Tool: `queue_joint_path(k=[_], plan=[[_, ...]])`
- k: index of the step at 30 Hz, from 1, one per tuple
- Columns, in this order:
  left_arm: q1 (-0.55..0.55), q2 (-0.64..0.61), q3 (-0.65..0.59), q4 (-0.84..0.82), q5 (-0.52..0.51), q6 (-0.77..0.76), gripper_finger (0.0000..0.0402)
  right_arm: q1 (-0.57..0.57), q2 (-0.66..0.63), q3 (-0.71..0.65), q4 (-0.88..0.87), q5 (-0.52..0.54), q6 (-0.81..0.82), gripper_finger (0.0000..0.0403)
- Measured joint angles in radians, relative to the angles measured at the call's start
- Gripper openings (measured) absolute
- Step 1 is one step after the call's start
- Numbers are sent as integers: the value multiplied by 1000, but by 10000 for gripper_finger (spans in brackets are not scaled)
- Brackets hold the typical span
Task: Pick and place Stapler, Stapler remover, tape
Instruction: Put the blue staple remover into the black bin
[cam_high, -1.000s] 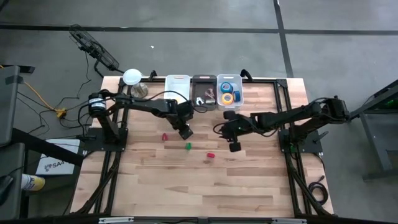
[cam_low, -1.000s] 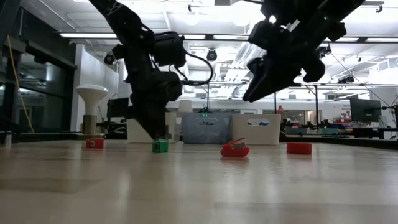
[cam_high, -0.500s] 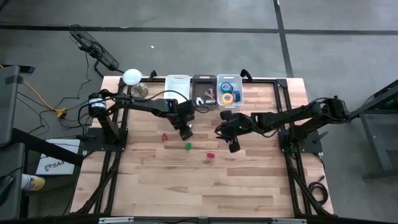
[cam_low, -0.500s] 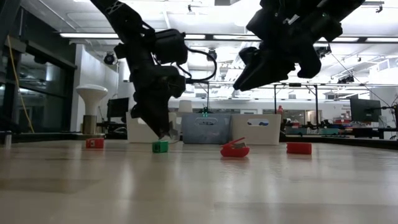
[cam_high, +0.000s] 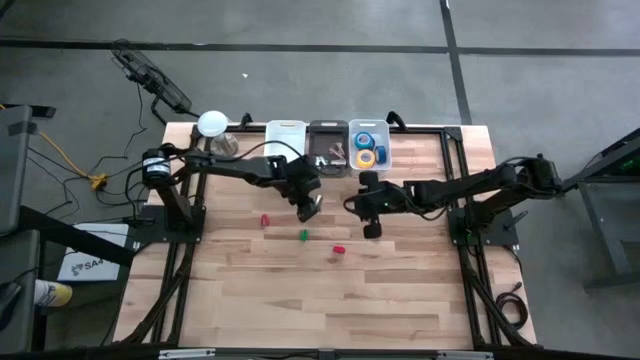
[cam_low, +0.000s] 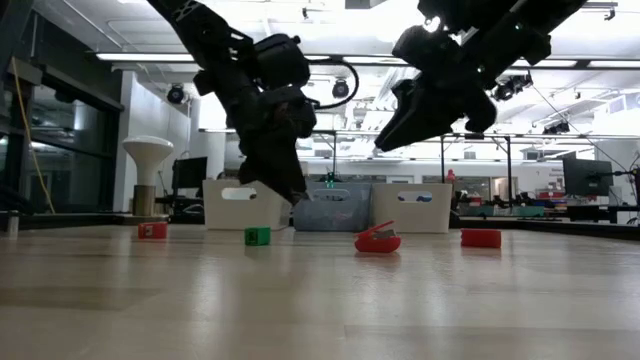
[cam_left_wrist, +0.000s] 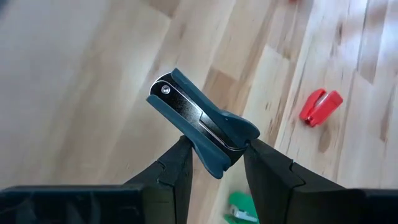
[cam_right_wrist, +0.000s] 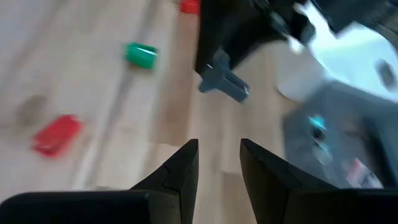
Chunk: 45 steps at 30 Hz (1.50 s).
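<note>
Aloft over the plank-topped wooden table (cam_high: 400, 290), the left gripper (cam_left_wrist: 214, 163) pinches a slate-blue, wedge-shaped staple remover (cam_left_wrist: 200, 122). Right gripper (cam_right_wrist: 217, 163) hangs nearby, fingers apart, holding nothing. Small red stapler (cam_low: 378, 239) lies on the boards, tape (cam_high: 366, 148) rings in the far clear bin (cam_high: 352, 127). Low view alone shows an office-like room, seemingly.

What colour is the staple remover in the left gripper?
Slate blue with a black and metal middle, seen best in the left wrist view: staple remover, left gripper.
</note>
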Motion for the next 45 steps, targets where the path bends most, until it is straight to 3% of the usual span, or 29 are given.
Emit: queue_joint_path(k=[9, 16, 29, 34, 45], plan=[[47, 0, 161, -54, -24, 122, 120, -5, 0, 0, -118, 281, 211, 110], [129, -1, 288, -135, -122, 212, 120, -53, 0, 0, -224, 263, 305, 110], [296, 71, 302, -108, -81, 266, 120, -72, 0, 0, -244, 273, 303, 110], [319, 130, 301, -71, -27, 306, 120, -72, 0, 0, -267, 277, 315, 110], [317, 145, 302, -46, -73, 350, 120, -72, 0, 0, -275, 278, 315, 110]])
